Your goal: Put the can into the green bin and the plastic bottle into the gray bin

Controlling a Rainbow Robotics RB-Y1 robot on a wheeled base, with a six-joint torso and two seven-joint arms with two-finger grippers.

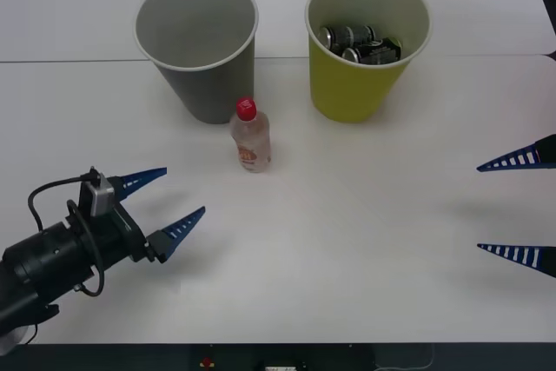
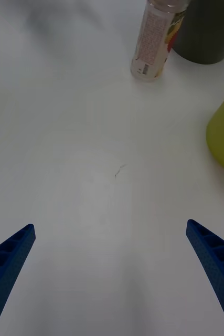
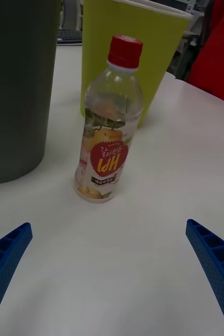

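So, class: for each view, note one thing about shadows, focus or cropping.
Front view: the plastic bottle casts hardly any shadow on the white table, so the light looks soft. Right wrist view: the bottle's top is cropped off and a faint shadow lies between the open right gripper fingers. Left wrist view: the bottle label reads sharp, the room behind blurs.

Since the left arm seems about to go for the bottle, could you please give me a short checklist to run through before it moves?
1. Small clear plastic bottle with red cap standing upright on the white table: ok.
2. Left tool open and pointed at the bottle, not touching it: ok.
3. Large gray cup-shaped bin upright, mouth free, nothing visible inside: ok.
4. Cans already inside the large yellow-green cup-shaped bin: ok.
5. Right tool open, off to the side, away from the bottle: ok.
6. Room for a finger between bottle and gray bin: cannot tell; they stand very close.
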